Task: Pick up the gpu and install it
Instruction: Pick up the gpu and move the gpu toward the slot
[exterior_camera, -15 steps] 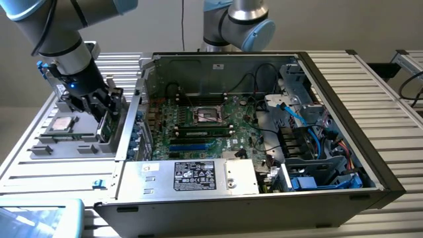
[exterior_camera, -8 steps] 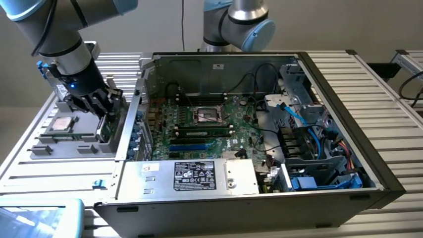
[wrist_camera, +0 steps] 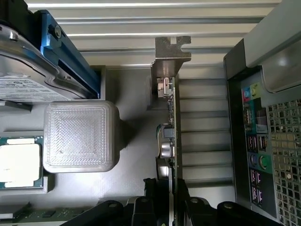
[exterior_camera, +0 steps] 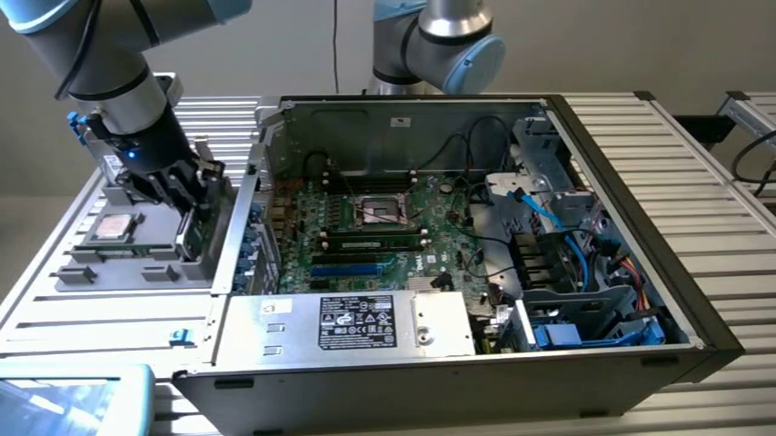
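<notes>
The gpu (exterior_camera: 195, 232) stands on edge in the grey holder tray (exterior_camera: 109, 268), at the exterior view's left, just outside the open computer case (exterior_camera: 606, 163). In the wrist view the gpu (wrist_camera: 172, 117) shows edge-on as a thin green card, with its metal bracket (wrist_camera: 171, 52) at the far end. My gripper (exterior_camera: 191, 202) reaches down over the card. The gripper (wrist_camera: 165, 187) has one black finger on each side of the card's near end, pressed against it.
The tray also holds a processor chip (wrist_camera: 16, 162), a silver labelled drive (wrist_camera: 23, 75) and a grey block (wrist_camera: 80, 136). The case's rear port panel (wrist_camera: 256, 146) stands close beside the card. Inside lie the motherboard (exterior_camera: 363, 227) and power supply (exterior_camera: 352, 322). A second arm (exterior_camera: 437, 45) stands behind the case.
</notes>
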Tool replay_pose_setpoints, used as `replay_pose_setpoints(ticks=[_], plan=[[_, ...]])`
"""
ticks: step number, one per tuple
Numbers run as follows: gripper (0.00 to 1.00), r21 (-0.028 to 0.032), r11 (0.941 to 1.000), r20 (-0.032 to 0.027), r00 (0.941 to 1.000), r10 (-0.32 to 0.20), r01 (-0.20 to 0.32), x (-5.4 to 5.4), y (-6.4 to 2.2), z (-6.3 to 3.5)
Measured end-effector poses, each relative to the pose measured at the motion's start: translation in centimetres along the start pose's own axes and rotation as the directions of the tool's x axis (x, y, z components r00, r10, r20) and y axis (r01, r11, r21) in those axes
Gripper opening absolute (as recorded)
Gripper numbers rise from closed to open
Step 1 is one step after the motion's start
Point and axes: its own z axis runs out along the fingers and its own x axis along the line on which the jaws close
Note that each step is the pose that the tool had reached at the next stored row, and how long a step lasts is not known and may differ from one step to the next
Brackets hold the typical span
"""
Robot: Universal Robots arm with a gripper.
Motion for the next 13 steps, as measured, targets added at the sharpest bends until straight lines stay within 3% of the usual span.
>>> replay_pose_setpoints(ticks=[13], plan=[[0.28, -0.0009, 1.0, -0.0003, 1.0, 0.0, 0.0, -0.3, 0.51, -5.77]])
